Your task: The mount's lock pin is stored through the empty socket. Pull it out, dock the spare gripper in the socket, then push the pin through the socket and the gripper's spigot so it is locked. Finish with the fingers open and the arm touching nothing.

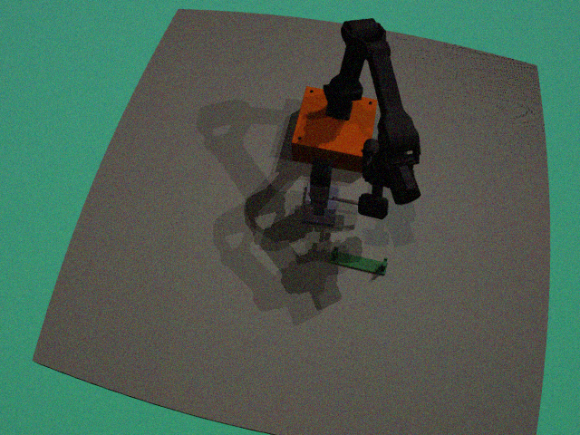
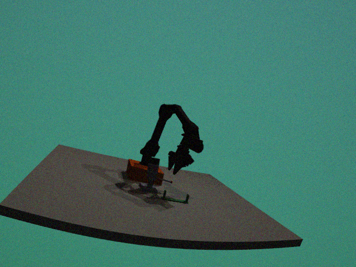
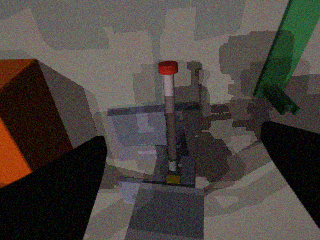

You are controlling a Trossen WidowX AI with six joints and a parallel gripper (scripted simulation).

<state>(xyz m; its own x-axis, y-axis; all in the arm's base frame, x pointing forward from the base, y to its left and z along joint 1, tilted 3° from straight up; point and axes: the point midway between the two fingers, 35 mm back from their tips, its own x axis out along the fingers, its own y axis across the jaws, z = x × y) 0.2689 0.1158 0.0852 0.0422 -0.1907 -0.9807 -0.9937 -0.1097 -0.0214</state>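
Note:
The lock pin (image 1: 343,201) (image 2: 167,181) (image 3: 170,115) is a thin grey rod with a red head. It sticks out sideways from the dark blue-grey mount (image 1: 320,185) (image 2: 153,172) (image 3: 167,212). A small yellow piece (image 3: 173,179) shows at the pin's inner end in the wrist view. How deep the pin sits is too dark to tell. My gripper (image 1: 368,187) (image 2: 172,171) (image 3: 182,136) is wide open and empty. It hangs above the pin's head side, with the pin seen between its fingers but not touched. I cannot make out the spare gripper separately from the mount's dark parts.
An orange block (image 1: 334,130) (image 2: 143,173) (image 3: 10,155) bears the arm's base behind the mount. A green bracket (image 1: 358,263) (image 2: 176,200) (image 3: 295,45) with two uprights lies in front of the mount on the grey-brown table (image 1: 187,365) (image 2: 86,209). Strong shadows cover the table around the mount.

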